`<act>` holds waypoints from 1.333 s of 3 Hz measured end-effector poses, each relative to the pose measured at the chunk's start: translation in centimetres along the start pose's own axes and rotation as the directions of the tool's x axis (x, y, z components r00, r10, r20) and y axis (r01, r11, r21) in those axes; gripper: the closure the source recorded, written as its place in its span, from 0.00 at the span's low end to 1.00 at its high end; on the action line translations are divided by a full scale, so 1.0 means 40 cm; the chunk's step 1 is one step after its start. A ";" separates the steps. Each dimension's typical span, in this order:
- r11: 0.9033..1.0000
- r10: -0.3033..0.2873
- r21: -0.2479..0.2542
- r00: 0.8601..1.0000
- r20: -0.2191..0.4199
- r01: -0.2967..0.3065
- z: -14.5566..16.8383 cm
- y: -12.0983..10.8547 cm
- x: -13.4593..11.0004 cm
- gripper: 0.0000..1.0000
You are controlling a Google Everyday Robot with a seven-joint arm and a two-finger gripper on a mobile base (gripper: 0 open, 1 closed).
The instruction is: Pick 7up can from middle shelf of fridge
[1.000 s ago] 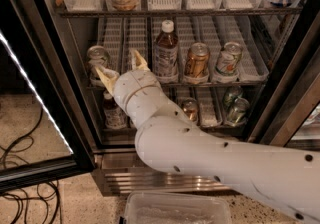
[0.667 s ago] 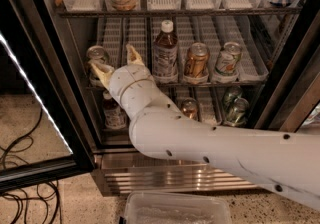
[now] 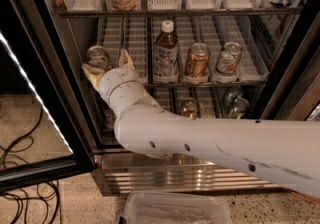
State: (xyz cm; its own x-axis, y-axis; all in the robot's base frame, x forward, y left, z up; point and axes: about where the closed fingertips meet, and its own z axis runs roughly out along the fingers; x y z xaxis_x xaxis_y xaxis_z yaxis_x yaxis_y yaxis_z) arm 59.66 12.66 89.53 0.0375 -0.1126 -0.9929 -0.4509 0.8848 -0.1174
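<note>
Tan fingers [image 3: 125, 61] spread open, the white gripper [image 3: 109, 68] at the 9 o'clock end of the dark white-trayed middle shelf [image 3: 137, 38] should ease toward 11 o'clock to straddle the small silver-white 7up can [image 3: 98, 57] there before closing

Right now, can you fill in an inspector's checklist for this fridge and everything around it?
Surface: middle shelf, white ribbed lane trays, inside the fridge.
Job's things: 7up can stands at the shelf's left end, not lifted.
Clutter: bottle, copper can and pale can on the same shelf; more drinks on the shelves above and below.
Grippers: gripper is at the 7up can, fingers apart with the can still beyond them; touching or not, cannot tell.
Cables: black cables lie on the floor left of the fridge.
Surroundings: glass door is swung open; clear plastic bin is on the floor in front.
</note>
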 end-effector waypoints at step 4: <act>0.994 0.014 0.108 0.999 -0.044 -0.009 0.089 0.050 0.075 0.25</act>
State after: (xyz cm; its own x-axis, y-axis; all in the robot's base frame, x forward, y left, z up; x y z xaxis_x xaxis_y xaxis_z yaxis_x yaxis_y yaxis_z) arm 62.06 15.71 86.24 -0.0079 -0.1202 -0.9927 -0.3518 0.9296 -0.1098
